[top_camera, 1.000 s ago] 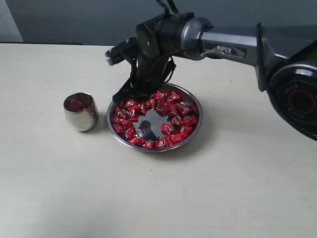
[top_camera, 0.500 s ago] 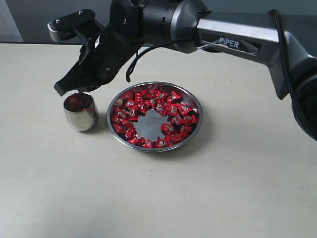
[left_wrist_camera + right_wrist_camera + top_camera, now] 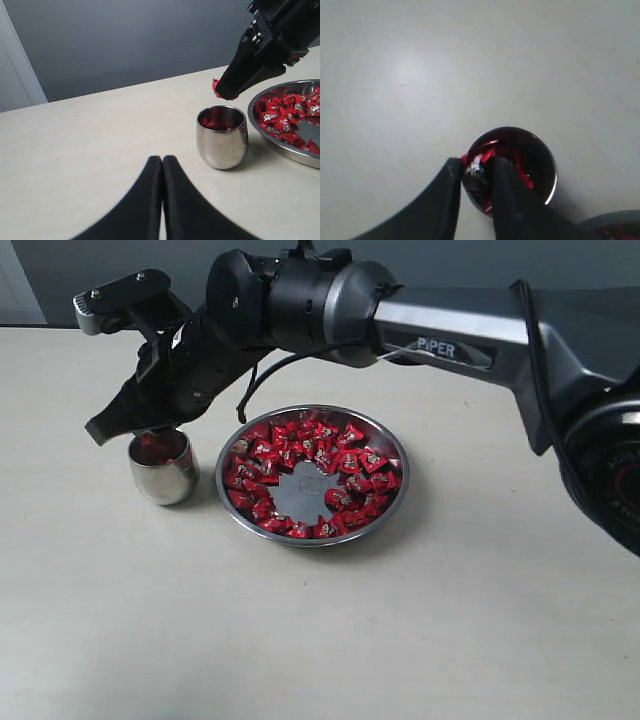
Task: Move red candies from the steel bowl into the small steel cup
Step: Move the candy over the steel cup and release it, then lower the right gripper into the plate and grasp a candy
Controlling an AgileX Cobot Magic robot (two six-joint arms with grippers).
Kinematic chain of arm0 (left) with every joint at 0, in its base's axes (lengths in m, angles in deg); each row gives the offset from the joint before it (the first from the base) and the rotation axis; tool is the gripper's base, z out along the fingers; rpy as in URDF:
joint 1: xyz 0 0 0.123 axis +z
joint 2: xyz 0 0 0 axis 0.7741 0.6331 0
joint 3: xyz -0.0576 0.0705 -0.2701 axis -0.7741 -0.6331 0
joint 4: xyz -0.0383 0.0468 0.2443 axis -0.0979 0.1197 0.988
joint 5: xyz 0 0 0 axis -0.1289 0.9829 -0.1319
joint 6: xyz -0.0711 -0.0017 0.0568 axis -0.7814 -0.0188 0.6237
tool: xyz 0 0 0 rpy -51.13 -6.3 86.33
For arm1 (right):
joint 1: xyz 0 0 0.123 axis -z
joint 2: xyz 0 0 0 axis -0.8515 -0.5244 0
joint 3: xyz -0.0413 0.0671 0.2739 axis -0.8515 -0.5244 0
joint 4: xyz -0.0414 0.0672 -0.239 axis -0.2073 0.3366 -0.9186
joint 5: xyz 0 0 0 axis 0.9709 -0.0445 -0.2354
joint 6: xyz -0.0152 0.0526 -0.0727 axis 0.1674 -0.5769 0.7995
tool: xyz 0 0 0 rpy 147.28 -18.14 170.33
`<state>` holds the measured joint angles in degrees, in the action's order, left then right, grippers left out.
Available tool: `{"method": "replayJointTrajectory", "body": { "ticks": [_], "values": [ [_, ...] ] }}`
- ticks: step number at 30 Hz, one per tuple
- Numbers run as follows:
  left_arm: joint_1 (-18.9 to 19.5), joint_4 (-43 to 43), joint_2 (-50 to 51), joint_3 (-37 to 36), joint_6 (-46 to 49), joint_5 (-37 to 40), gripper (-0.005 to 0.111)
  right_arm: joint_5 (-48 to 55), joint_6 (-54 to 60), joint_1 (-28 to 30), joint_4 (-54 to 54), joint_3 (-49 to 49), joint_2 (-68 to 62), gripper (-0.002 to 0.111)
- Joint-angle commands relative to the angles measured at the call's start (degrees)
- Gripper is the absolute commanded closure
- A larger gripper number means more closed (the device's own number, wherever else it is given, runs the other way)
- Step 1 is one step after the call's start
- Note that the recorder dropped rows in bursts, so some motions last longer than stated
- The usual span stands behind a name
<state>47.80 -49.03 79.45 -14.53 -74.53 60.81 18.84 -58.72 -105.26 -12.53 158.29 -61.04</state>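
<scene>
One red candy (image 3: 474, 167), shiny with white flecks, is pinched between the right fingers (image 3: 447, 200) just above the small steel cup (image 3: 163, 475), red inside. Right of it, the steel bowl (image 3: 300, 492) holds a ring of red candies (image 3: 345, 455). The left fingers (image 3: 150, 200) press together, empty.

The bench (image 3: 320, 640) is a plain, pale cream surface with a dull finish. Behind its far edge stands a dark grey-blue wall (image 3: 120, 280). A lighter, whitish panel (image 3: 14, 285) shows at the wall's left end.
</scene>
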Motion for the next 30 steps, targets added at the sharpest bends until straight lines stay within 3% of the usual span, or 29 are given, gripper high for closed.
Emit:
{"method": "replayJointTrajectory", "body": {
  "ticks": [1, 5, 10, 15, 18, 30],
  "values": [
    [0.0, -0.18, -0.3, -0.21, -0.16, -0.59, 0.106, -0.41, 0.69, -0.06, 0.05, 0.36, -1.43, 0.078],
    [0.0, -0.18, -0.3, -0.21, -0.16, -0.59, 0.106, -0.41, 0.69, -0.06, -0.07, 0.36, -1.7, 0.074],
    [0.0, -0.18, -0.3, -0.21, -0.16, -0.59, 0.106, 0.46, 0.83, 0.15, -2.04, 0.36, -1.7, 0.057],
    [0.0, -0.18, -0.3, -0.21, -0.16, -0.59, 0.106, 5.11, -14.15, 1.55, -20.29, 0.36, -0.54, 0.057],
    [0.0, -0.18, -0.3, -0.21, -0.16, -0.59, 0.106, 13.41, -21.84, 4.76, -29.06, 0.36, -1.56, 0.06],
    [0.0, -0.18, -0.3, -0.21, -0.16, -0.59, 0.106, 17.66, -21.71, 10.21, -33.9, 0.26, -7.85, 0.062]
  ]
}}
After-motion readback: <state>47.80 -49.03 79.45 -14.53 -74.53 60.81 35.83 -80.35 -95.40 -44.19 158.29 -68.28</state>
